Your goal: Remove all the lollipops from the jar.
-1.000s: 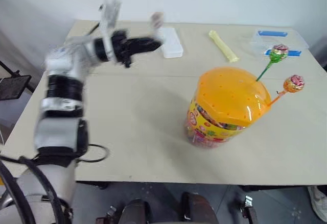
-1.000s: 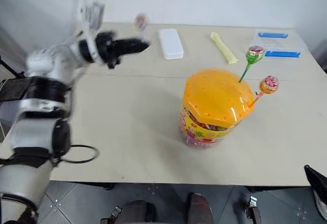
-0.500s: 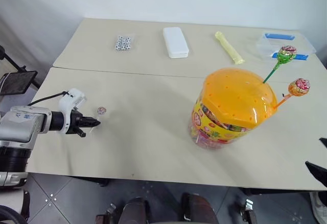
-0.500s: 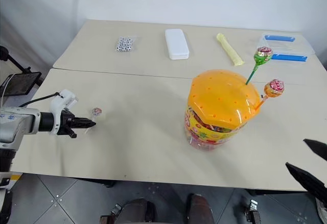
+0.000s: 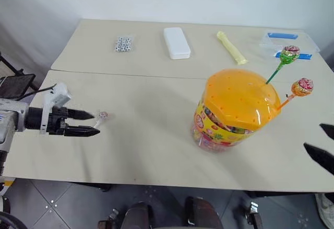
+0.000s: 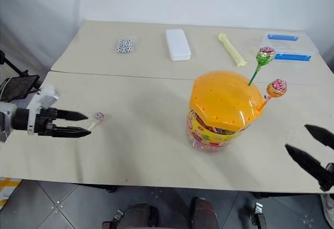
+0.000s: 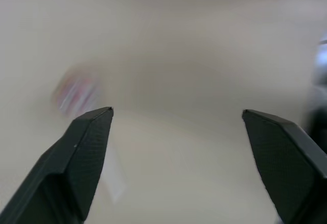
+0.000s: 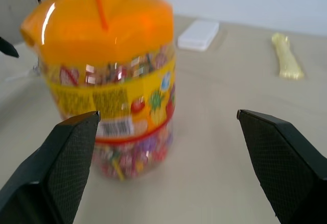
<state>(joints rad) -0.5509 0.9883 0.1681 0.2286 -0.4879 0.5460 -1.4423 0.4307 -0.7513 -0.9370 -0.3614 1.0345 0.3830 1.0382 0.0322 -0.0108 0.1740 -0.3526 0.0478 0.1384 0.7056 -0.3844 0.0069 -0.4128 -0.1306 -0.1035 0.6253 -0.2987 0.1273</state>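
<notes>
On matte beige table [image 5: 156, 151]: translucent orange domed jar [image 5: 237, 109]; left gripper [image 5: 93, 123] spread, right gripper [image 6: 312, 146] spread.

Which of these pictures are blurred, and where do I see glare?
Left wrist view: the table and the lollipop are smeared, while the hand's fingers are sharp. Right wrist view: the jar is slightly soft, with a white glare streak on its lid. Eye views: sharp.

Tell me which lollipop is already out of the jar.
The white-stick lollipop, lying on the table beside the left hand. The green-stick and orange-stick lollipops stand in the jar's lid.
</notes>
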